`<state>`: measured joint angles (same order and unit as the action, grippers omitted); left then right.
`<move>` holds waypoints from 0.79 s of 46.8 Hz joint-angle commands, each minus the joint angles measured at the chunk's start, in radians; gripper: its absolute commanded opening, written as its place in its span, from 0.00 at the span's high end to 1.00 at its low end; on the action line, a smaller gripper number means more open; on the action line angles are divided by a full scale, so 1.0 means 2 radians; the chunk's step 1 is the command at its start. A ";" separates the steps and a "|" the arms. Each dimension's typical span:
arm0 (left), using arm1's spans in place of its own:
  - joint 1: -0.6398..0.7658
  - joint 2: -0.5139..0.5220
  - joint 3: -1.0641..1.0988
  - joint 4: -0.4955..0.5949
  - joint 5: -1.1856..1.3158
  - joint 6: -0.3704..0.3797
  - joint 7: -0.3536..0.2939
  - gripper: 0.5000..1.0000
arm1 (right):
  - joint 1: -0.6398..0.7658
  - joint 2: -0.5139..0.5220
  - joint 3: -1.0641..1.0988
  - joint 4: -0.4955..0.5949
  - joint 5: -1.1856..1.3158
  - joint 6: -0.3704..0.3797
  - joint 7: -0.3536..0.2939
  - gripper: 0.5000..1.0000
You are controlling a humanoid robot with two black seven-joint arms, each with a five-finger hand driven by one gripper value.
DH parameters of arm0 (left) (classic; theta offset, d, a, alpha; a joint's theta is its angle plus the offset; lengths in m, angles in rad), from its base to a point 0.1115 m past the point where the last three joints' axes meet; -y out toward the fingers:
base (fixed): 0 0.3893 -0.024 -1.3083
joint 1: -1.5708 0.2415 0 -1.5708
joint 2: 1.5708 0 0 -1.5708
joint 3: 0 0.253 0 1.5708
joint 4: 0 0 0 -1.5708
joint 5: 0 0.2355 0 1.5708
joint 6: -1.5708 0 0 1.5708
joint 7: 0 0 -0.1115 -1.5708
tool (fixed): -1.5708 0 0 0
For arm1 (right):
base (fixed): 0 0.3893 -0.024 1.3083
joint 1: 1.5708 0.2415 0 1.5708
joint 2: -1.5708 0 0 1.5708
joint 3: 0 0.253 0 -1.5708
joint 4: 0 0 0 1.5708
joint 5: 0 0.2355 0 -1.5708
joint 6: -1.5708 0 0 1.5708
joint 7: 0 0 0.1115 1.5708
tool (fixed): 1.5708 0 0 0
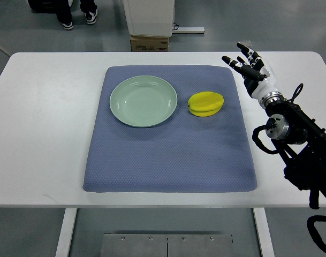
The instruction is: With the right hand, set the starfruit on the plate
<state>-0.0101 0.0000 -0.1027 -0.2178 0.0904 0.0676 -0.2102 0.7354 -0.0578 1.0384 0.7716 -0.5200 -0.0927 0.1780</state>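
The starfruit [206, 103] lies on the blue-grey mat [171, 155], a yellow ridged fruit resting on its side with its long axis running roughly from 9 to 3 o'clock. It sits just beside the plate [143, 101], at the plate's 3 o'clock, with a narrow strip of mat showing between the two, so they are close but not touching. The plate is pale green, round and shallow (its rim catches a little light), and it lies in the upper left part of the mat.

From the starfruit, the right hand [250, 67] is up at about 2 o'clock, near the mat's top right corner and over the bare white table [39, 134]. Its fingers [239, 64] are spread and relaxed, pointing toward 10 o'clock, and they grasp nothing; the hand is clear of the fruit. The white wrist leads back to a dark arm that comes in from the picture's right edge, down at about 4 o'clock from the fruit, with black cables looping beside it.

The mat covers most of the table's middle. Beyond the table's far edge, at 12 o'clock, stands a cardboard box [149, 43] on the grey floor against a white cabinet [149, 17], and further toward 11 o'clock a person's shoes [78, 19] show at the top of the view.
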 commanded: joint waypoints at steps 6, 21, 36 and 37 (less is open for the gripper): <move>0.000 0.000 0.000 0.000 0.000 0.000 0.000 0.00 | 0.001 -0.002 0.000 0.000 0.000 0.000 0.000 0.00; 0.000 0.000 0.000 0.000 0.000 0.000 0.000 0.00 | 0.002 -0.005 -0.001 0.000 0.000 0.000 0.000 0.00; 0.000 0.000 0.000 0.000 0.000 0.000 0.000 0.00 | 0.008 -0.005 -0.001 -0.001 0.000 0.000 -0.006 0.00; 0.000 0.000 0.000 0.000 0.000 0.000 0.000 0.00 | 0.008 -0.005 -0.001 -0.001 0.000 0.000 -0.008 0.00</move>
<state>-0.0105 0.0000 -0.1024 -0.2178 0.0905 0.0676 -0.2102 0.7491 -0.0674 1.0370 0.7716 -0.5200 -0.0920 0.1684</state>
